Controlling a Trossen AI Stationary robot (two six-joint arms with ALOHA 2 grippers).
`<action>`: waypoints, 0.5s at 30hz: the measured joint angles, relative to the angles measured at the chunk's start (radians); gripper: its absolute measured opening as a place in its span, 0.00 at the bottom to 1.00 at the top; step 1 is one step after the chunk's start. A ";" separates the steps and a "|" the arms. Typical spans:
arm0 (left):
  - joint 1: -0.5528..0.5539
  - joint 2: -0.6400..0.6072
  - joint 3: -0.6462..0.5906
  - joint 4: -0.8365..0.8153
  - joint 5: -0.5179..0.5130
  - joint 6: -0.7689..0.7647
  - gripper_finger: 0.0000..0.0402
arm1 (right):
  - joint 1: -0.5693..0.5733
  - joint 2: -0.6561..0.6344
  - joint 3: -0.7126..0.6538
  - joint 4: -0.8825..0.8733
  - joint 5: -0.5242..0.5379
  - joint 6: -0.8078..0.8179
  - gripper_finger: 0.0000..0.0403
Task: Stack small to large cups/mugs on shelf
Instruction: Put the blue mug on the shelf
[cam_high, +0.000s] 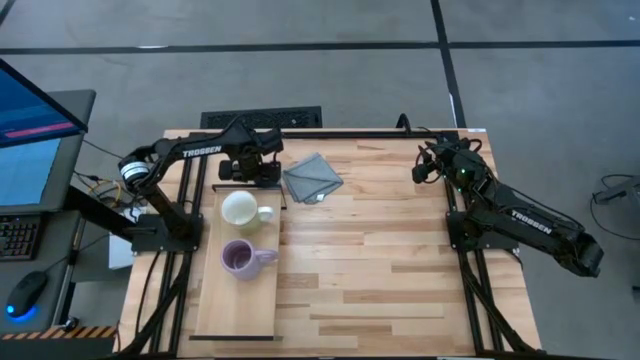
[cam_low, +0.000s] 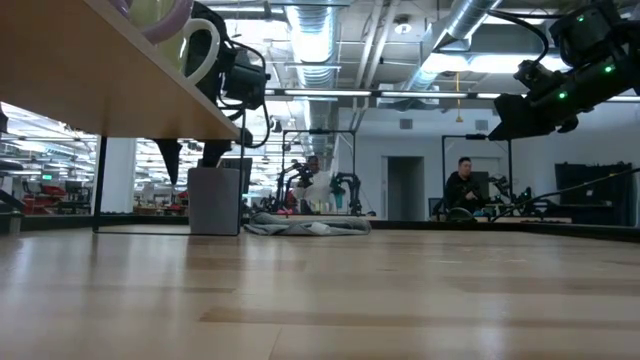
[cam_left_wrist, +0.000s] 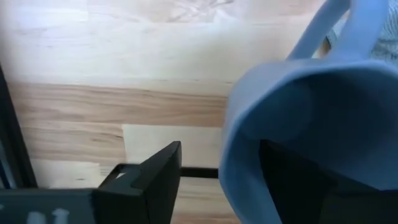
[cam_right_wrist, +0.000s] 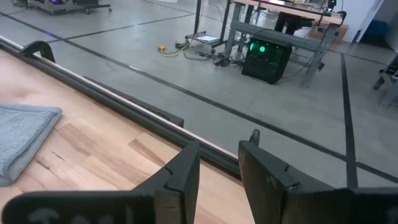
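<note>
1. The left claw (cam_high: 250, 165) hovers at the far end of the shelf (cam_high: 205, 300), its jaws straddling the wall of the grey-blue mug (cam_left_wrist: 311, 124): one finger (cam_left_wrist: 292, 180) sits inside the cup, the other (cam_left_wrist: 155, 180) outside with a gap to the wall, so whether it is gripping or letting go cannot be told.
2. In the low view the grey-blue mug appears to stand upright on the bench beside the shelf leg, just by the grey cloth (cam_high: 312, 178).
3. To do this step well, the claw should pinch the wall squarely, lift straight up and keep the mouth level.
4. On the shelf, the cream mug (cam_high: 240, 208) and the purple mug (cam_high: 238, 258) sit mouth-up, handles pointing toward the bench's middle.
5. The shelf's long axis runs from the far side of the bench to the near side.
6. The right claw (cam_right_wrist: 217, 168) waits over the far right corner, jaws slightly apart and empty.
</note>
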 joint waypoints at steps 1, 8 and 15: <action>0.004 0.000 0.000 0.000 -0.003 0.001 0.50 | 0.000 0.000 0.000 0.000 0.000 0.000 0.33; 0.020 0.000 0.000 0.002 -0.008 0.004 0.43 | 0.000 0.000 0.000 0.000 0.000 0.000 0.33; 0.033 0.000 0.000 0.003 -0.014 0.008 0.42 | 0.000 0.000 0.000 0.000 0.000 -0.001 0.33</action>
